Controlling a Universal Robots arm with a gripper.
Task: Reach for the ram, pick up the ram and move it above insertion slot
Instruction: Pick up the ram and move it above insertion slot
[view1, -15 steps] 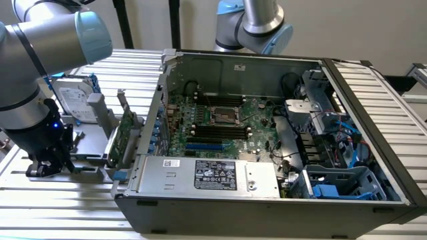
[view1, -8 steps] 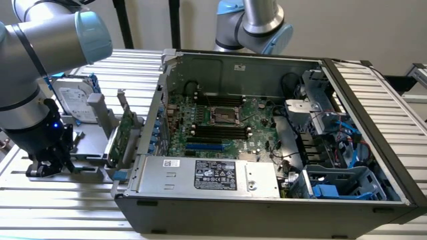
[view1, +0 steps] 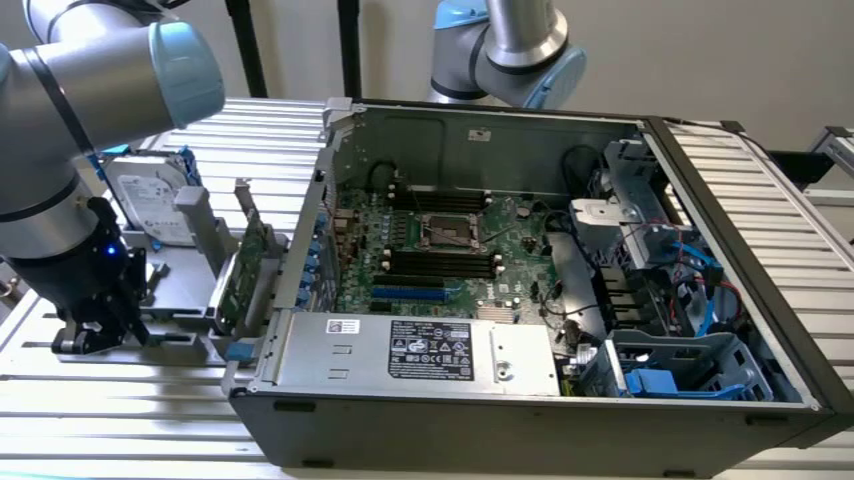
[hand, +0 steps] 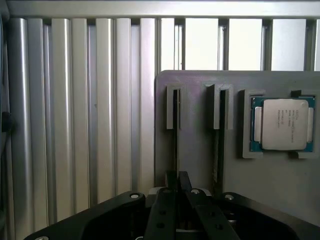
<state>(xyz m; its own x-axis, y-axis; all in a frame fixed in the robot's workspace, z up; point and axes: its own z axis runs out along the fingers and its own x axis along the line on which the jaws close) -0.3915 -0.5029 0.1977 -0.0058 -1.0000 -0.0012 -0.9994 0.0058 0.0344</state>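
Where black gripper (hand: 178, 181) hangs — thin edge-on ram (hand: 176, 130), grey slotted holder (hand: 196, 155)

One open computer case (view1: 534, 420), two robot arms (view1: 80, 100), the second arm (view1: 514, 50) behind the case. On the exterior view's left of the case stand one hard drive (view1: 144, 195) and one green expansion card (view1: 238, 270). Inside the case: one power supply (view1: 414, 350), one processor socket (view1: 447, 232). One parts tray (hand: 260, 190) beside the case carries two ram sticks (hand: 176, 120) and one processor chip (hand: 282, 124).
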